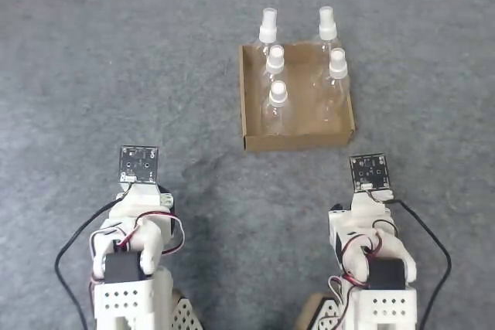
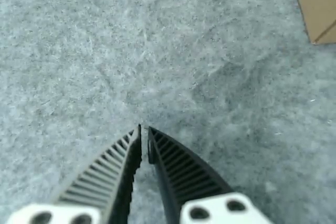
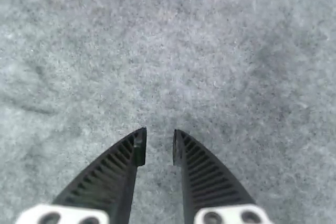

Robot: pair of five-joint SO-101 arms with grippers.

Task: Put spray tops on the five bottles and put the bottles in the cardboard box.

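Clenched on nothing at the left pincer (image 2: 143,132), ribbed tips all but touching, hung low over the grey felted worktop (image 2: 157,51). Parted by a narrow slot at the right pincer (image 3: 159,145), likewise grasping nothing, likewise low over the felt. Parked side by side at the near edge, well apart from the load, probably for want of anything left to carry. Farther out, ahead of both arms and nearer the right one, the cardboard box (image 1: 298,142): shallow, open-topped, squared to the worktop's edge, seemingly placed within reach of either arm. Inside it, five clear bottles (image 1: 277,113), all upright, all wearing white spray tops (image 1: 278,92). Two along the back wall, two more just in front of those, a fifth nearest the front on the side toward the left arm. Packed close; hard to tell whether actually touching, given the clear plastic. Stood on end, most likely for the sake of the tall tops, well proud of the low walls, and for fitting all five into so small a tray. Judged from this layout alone: every top fitted, every bottle boxed, task apparently finished, both arms at rest.
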